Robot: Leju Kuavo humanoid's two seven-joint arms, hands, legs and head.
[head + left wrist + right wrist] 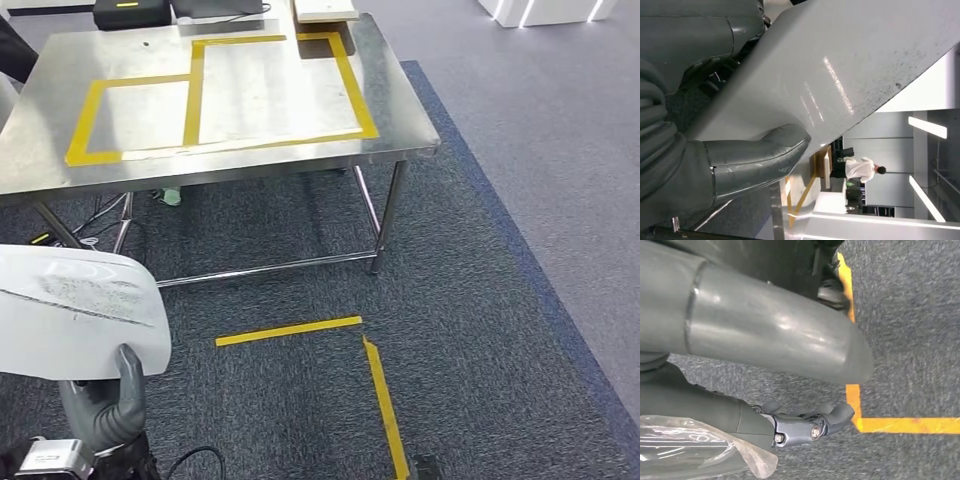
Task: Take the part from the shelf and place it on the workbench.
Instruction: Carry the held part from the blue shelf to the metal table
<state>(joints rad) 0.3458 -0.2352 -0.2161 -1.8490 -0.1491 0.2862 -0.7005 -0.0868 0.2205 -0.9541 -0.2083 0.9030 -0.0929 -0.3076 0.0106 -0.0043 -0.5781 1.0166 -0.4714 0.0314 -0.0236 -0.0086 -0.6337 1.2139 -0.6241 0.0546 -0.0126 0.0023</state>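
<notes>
A white, flat, curved-edged part (pixel 75 310) sits at the lower left of the head view. My left hand (pixel 106 405) grips it from below, with the grey thumb pressed on its near face. In the left wrist view the part (pixel 851 60) spans the picture as a broad pale sheet, and the thumb (pixel 753 160) lies against it. The steel workbench (pixel 249 90) stands ahead, apart from the part, marked with yellow tape rectangles. My right hand (pixel 772 335) hangs over the carpet with its fingers (pixel 802 427) apart and holds nothing.
A black box (pixel 130 12) and a pale board (pixel 324 10) lie at the bench's far edge. Yellow floor tape (pixel 287 329) forms a corner before the bench legs (pixel 389 215). Cables lie under the bench. A person in white (pixel 862 170) stands far off.
</notes>
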